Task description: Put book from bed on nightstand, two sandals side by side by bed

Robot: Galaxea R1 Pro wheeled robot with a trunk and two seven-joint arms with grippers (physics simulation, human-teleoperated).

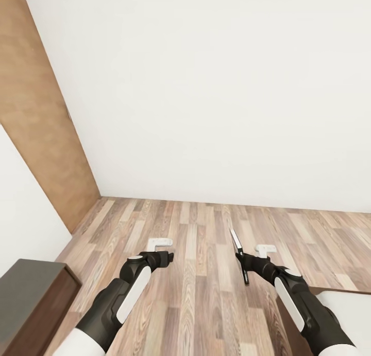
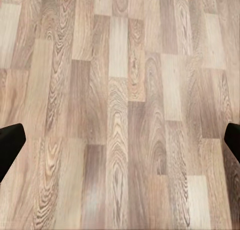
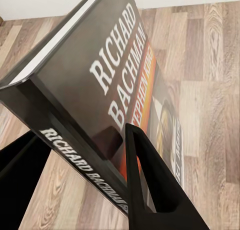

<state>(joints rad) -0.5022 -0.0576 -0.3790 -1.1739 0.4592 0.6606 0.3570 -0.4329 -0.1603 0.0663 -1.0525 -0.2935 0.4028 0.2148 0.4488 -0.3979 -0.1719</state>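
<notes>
My right gripper [image 1: 243, 265] is shut on the book [image 1: 237, 244], which I hold edge-on above the wood floor. In the right wrist view the book [image 3: 115, 75] shows a dark glossy cover with white and orange lettering, and a black finger [image 3: 150, 185] presses on the cover. My left gripper [image 1: 168, 255] hangs open over bare floor, its fingertips [image 2: 10, 146] wide apart with nothing between them. A corner of the bed [image 1: 342, 304], a light mattress on a brown frame, shows at the lower right. The sandals are out of view.
A white wall [image 1: 216, 98] closes off the floor ahead. A brown wooden door [image 1: 36, 103] stands at the left. A low dark-brown cabinet corner [image 1: 31, 294] sits at the lower left. Pale wood planks [image 1: 196, 227] lie open between cabinet and bed.
</notes>
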